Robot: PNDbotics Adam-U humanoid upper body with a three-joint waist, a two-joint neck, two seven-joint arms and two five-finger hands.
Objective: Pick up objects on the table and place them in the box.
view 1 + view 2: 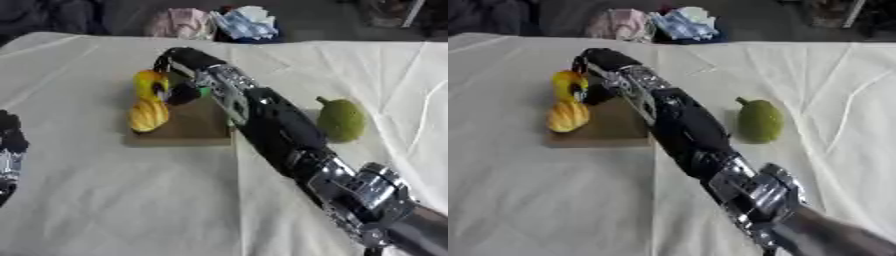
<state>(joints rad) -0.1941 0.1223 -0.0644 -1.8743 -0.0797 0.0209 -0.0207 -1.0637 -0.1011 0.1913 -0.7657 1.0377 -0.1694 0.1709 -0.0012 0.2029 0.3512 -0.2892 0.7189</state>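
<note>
The right arm is stretched from the lower right of the frame up to the centre left, where the right hand (179, 75) is bent down over the box (188, 127), a low brown tray. Its fingers appear curled against a yellow fruit (150, 84) at the box's upper left corner, though whether the fruit is actually grasped cannot be told, as a dark shape with a green spot beside it hides the contact. A golden-brown bread roll (148, 115) lies at the box's left edge, just below the yellow fruit. A green fruit (340, 120) waits on the cloth (114, 200) at centre right, well apart from the box.

If the yellow fruit is being set down, it should be lowered fully inside the box before the fingers are released, and kept clear of the bread roll so that neither is rolled over the low edge. The hand is best lifted straight up afterwards.

The left hand (10, 145) is seen at the left edge, idle; its fingers cannot be judged.
</note>
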